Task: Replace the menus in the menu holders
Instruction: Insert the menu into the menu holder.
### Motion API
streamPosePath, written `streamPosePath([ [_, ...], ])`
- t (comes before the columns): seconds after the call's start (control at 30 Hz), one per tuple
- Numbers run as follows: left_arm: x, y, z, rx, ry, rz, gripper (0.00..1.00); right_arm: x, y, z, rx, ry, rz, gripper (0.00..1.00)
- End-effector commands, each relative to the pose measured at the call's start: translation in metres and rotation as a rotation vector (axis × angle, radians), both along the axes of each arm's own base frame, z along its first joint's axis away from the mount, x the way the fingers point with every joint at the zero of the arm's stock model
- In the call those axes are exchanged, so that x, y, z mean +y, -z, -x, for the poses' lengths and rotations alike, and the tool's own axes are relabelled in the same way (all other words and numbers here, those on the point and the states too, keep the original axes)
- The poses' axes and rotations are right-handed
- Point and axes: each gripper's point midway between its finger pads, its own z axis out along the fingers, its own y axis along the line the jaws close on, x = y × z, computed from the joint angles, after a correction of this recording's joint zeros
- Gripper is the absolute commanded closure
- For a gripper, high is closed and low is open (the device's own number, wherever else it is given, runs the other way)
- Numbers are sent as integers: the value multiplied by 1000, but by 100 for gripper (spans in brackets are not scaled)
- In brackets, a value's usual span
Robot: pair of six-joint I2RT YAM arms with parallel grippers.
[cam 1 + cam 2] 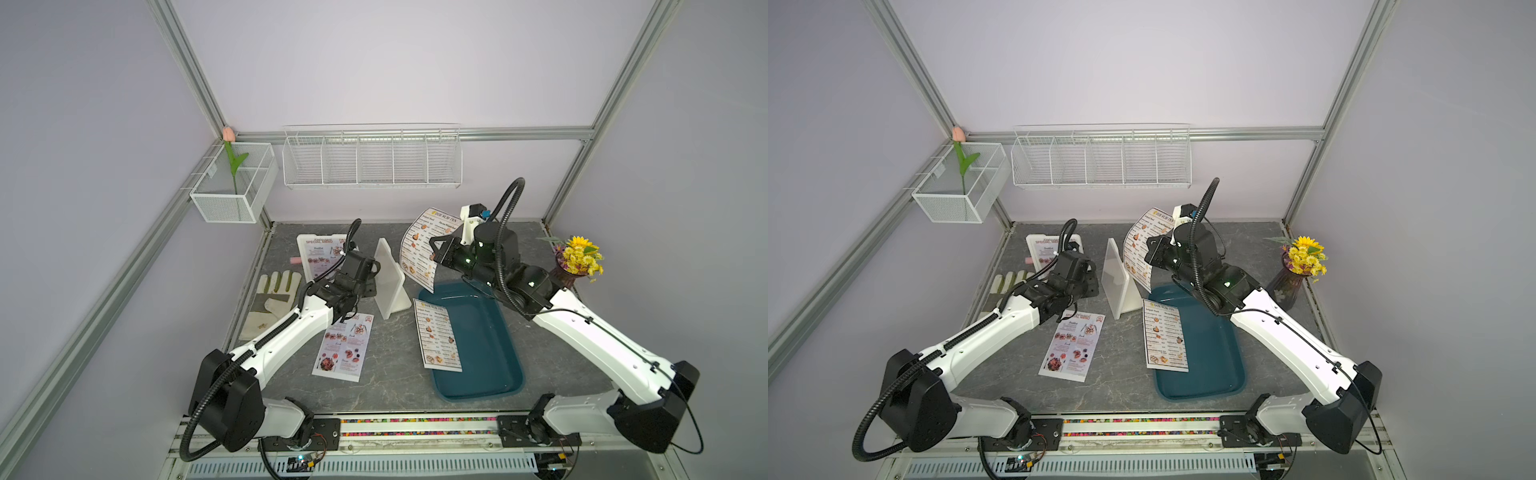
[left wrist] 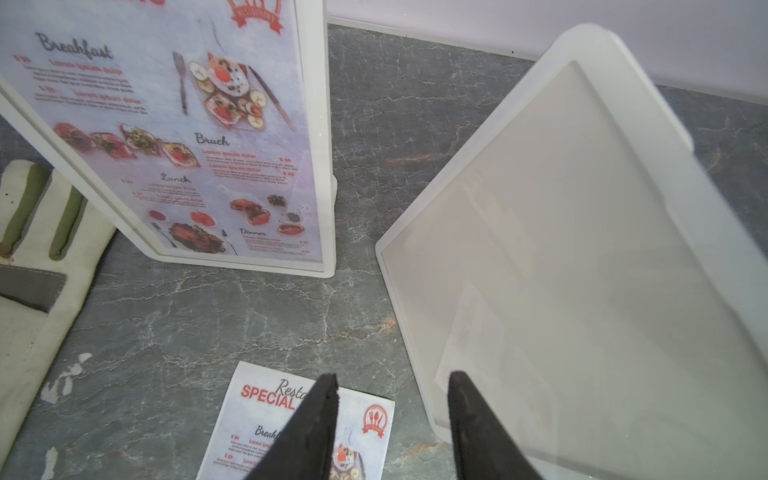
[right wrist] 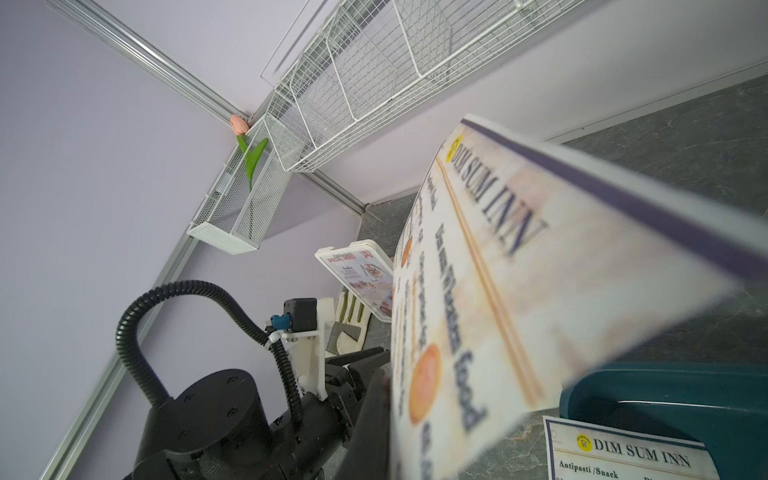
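Above grey tabletop [image 1: 395, 382], right jaws clamp DIM SUM INN menu [image 1: 417, 253]; left jaws half-open, empty.

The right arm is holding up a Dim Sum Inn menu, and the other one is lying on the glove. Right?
Not quite. The right fingers do hold up a Dim Sum Inn menu, but the other menu lies partly on the tray, not the glove; both top views show it.

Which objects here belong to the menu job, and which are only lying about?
Job: two white "DIM SUM INN" paper menus, two red-headed "SPECIAL MENU" sheets, two white plastic tent-shaped holders.
Lying about: teal plastic tray, white work glove, yellow flowers in vase, white wire racks.
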Motion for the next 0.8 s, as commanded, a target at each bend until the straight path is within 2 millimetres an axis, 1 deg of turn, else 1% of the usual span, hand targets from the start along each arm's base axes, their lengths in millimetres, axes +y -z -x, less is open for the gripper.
streamPosePath([
  [0.0,-1,-6,-3,-17,-9,0,54,-2,-3,5,-20,-3,4,93],
  [0.23,-2,-6,-4,-17,-10,2,54,-2,-2,5,-16,-6,5,94],
  [0.77,0,-5,-2,-18,-12,1,54,3,9,3,8,-19,20,93],
])
